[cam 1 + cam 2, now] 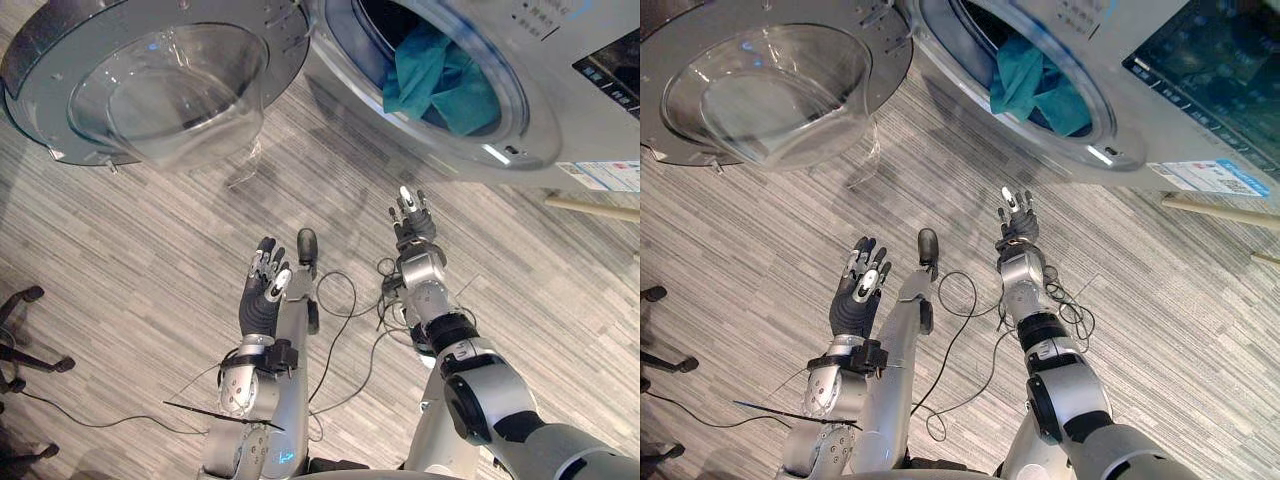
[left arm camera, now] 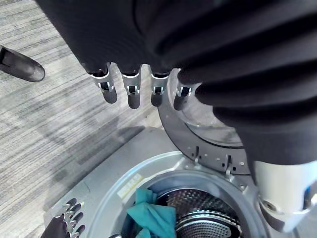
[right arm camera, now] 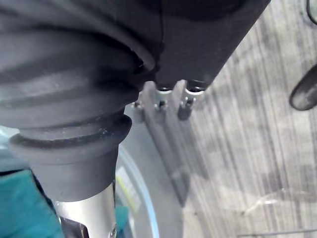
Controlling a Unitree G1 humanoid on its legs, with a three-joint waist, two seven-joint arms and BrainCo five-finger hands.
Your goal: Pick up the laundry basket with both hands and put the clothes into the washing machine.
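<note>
Faces a silver-grey front-loading washing machine (image 1: 545, 95) standing on grey striped carpet (image 1: 120, 250). Finds its round door with the clear glass bowl (image 1: 165, 85) swung wide open to the left, well clear of the drum mouth. Sees a crumpled teal cloth (image 1: 440, 75) already inside the machine, bunched at the front of the perforated steel drum (image 2: 208, 218) and drooping over the lower edge of the opening.

Holds the left hand (image 1: 262, 290) up over the carpet, below the open door and apart from it, fingers (image 2: 131, 91) straight, side by side with small gaps, gripping nothing. Holds the right hand (image 1: 412, 222) further forward, pointing toward the lower rim of the drum mouth, near it but not touching. Shows the right hand's fingers (image 3: 163, 99) straight and loose in its own wrist view, closed round nothing, with the teal cloth beyond and beside the wrist. Catches that same right hand again in the left wrist view, fingers spread, beside the machine's front.

Leaves both hands empty and well apart from each other, neither touching the cloth, the door or the machine.

Notes black chair legs with castors (image 1: 25, 350) at the left edge of the carpet, and a pale chair leg beside the machine's right side.
</note>
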